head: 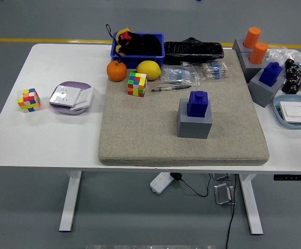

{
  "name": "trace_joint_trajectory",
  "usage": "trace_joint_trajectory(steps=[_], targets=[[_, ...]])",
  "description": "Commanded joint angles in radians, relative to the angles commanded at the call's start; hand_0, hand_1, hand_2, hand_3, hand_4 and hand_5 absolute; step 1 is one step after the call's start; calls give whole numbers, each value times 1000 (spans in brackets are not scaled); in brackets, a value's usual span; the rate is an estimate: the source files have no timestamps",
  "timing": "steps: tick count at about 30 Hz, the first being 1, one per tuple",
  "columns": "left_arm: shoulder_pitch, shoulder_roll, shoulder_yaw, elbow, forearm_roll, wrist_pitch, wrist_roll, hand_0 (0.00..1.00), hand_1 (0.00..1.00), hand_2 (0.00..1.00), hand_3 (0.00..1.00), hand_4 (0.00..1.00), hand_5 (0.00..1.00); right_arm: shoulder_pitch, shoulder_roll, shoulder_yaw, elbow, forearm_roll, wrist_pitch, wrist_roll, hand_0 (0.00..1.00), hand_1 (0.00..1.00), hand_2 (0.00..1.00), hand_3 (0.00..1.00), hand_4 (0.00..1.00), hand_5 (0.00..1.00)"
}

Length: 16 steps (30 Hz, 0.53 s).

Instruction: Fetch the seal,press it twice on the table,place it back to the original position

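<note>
On mat [140, 135], right of centre: blue seal [198, 102] stood upright in grey base [194, 124]; no hands visible, nearer arm unknown.

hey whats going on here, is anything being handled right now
Nothing is being handled at this moment. Neither robot arm is in view and no person is at the table. The blue seal sits upright on its grey block in the middle of the beige mat, untouched. So by the look of it, fetching and pressing have not started yet, or the seal is already back.
</note>
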Motion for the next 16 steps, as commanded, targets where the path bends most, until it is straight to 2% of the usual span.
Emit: trace_joint_trajectory(steps=[16], targets=[[11,-9,-35,3,8,2,0,816,823,798,856,842,449,1,0,15,30,6,3,-12,747,639,614,616,728,128]])
